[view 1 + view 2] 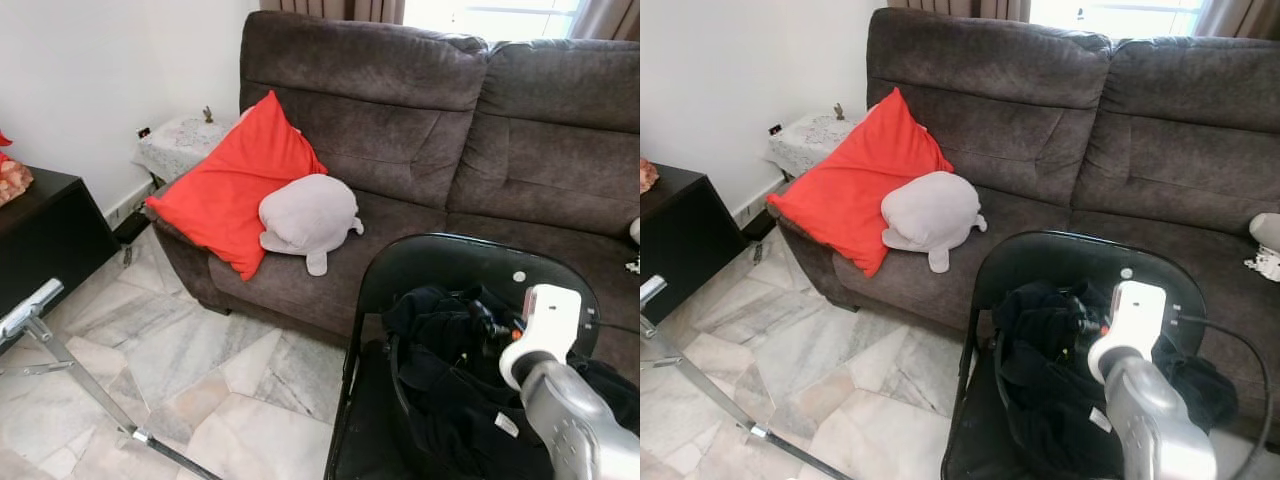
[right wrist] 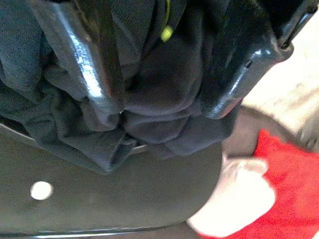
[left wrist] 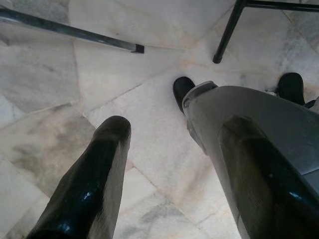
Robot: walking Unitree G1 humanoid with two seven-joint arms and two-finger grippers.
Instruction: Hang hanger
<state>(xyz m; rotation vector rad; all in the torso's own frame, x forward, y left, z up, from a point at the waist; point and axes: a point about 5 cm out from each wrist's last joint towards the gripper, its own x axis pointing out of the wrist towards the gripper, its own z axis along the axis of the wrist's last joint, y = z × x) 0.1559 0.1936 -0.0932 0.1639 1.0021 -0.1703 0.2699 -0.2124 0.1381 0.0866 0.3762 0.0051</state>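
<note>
Nothing hangs yet: right gripper [image 2: 159, 107] jaws open around the dark garment [image 1: 450, 380] on the chair [image 1: 440, 258]; left gripper [image 3: 174, 174] jaws wide, idle.

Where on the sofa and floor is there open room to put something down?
Free: the sofa seat between the grey plush and the black chair; the marble floor between sofa, chair and metal stand. Crowded: the chair seat, heaped with dark clothes where the right claw digs.

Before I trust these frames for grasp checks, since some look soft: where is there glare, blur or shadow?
Left eye view: the bright window is blown out, the rest sharp. Right wrist view: the crumpled black cloth garment is close and soft, the red cushion blurred. Left wrist view: evenly lit grey marble floor, near fingers soft.
</note>
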